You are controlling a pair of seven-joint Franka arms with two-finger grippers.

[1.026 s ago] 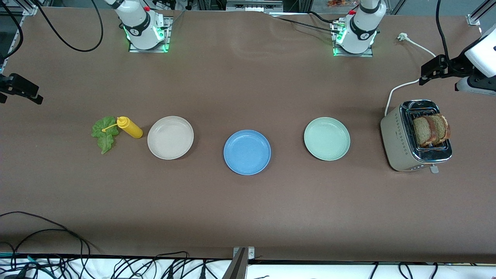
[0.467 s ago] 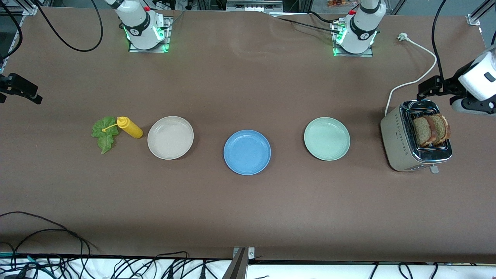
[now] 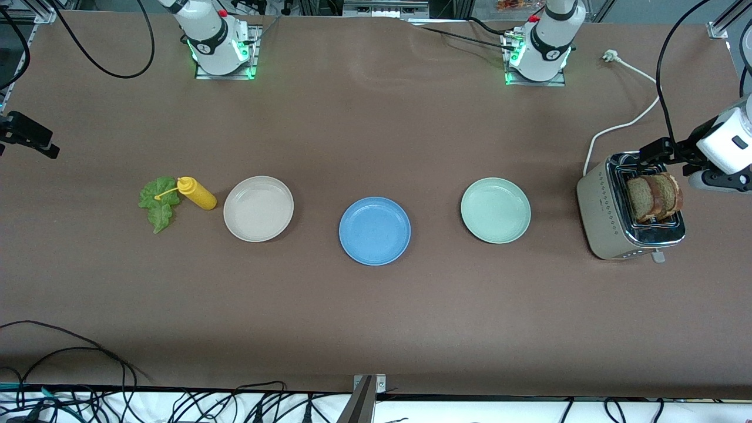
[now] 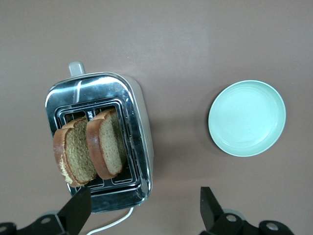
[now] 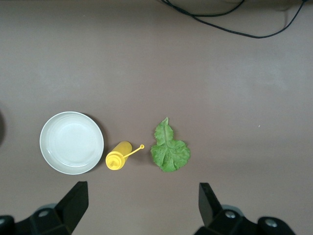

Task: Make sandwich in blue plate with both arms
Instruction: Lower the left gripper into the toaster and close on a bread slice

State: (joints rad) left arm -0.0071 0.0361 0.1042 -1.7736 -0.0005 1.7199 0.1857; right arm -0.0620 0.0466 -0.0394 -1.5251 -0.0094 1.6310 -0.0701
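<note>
At the right arm's end of the brown surface (image 3: 376, 323), the right gripper (image 3: 26, 138) is hanging in the air at the edge of the front view, over bare surface, with its fingers (image 5: 73, 203) standing wide apart and holding nothing. Only its wrist view is showing that spread, and it is looking down on the lettuce leaf (image 3: 157, 202), the yellow squeeze bottle (image 3: 197, 193) lying just beside the leaf, and the beige-white plate (image 3: 258, 208) next to the bottle.

The blue plate (image 3: 375, 231) is sitting at the middle of the row, a little nearer the front camera than its neighbours, and is carrying nothing. Neither wrist view is catching it.

Toward the left arm's end, the pale green plate (image 3: 495, 210) is resting near the toaster (image 3: 599, 214), where two bread slices (image 3: 653, 197) are standing upright in the slots. The left gripper (image 3: 658, 154) is hovering over the toaster, fingers (image 4: 78, 208) spread wide, touching neither slice. Its wrist view is showing the slices (image 4: 90, 149) side by side and the toaster's lever.
</note>
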